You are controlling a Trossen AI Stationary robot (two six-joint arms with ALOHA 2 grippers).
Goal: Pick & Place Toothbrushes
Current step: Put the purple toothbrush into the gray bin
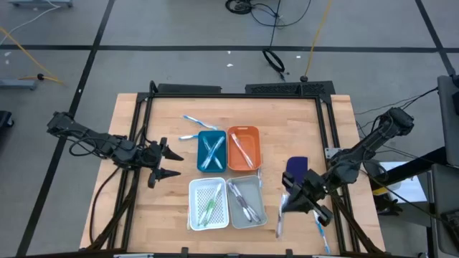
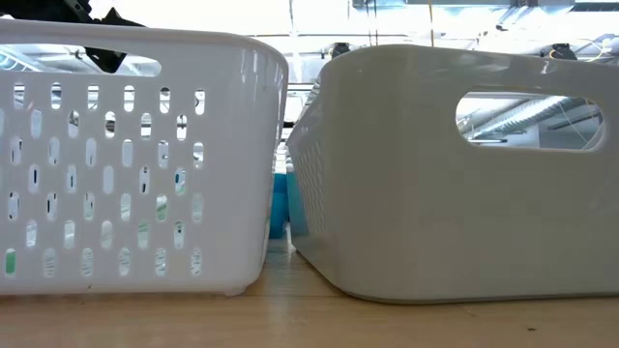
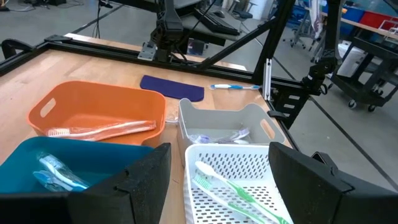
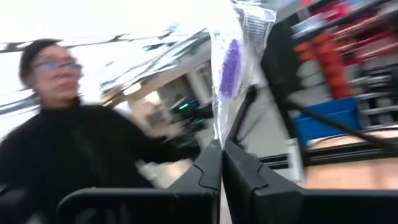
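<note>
My right gripper [image 1: 287,206] is above the table's near right part, shut on a clear-wrapped toothbrush [image 4: 231,68] with a purple part. My left gripper [image 1: 172,162] hangs open left of the four trays, touching nothing; in its wrist view [image 3: 217,193] its fingers frame the white basket. Green toothbrushes [image 3: 239,194] lie in the white basket [image 1: 208,203]. Others lie in the grey tray [image 1: 246,201], the orange tray [image 1: 244,149] and the blue tray [image 1: 211,152]. Loose toothbrushes lie flat on the table beyond the blue tray [image 1: 192,122] and near the right gripper [image 1: 320,229]. My right gripper pinches the wrapped toothbrush between its two fingers partway along its length. It sticks out on both sides of the fingertips [image 4: 211,168], roughly across them. In the wrist view it stands against the room, with no table under it.
A dark blue oblong pad [image 1: 296,168] lies on the table beside the right gripper, toward the far edge. The four trays stand close together at mid-table. A black frame [image 1: 237,92] borders the table's far edge and sides. A person in black [image 4: 68,149] shows in the right wrist view.
</note>
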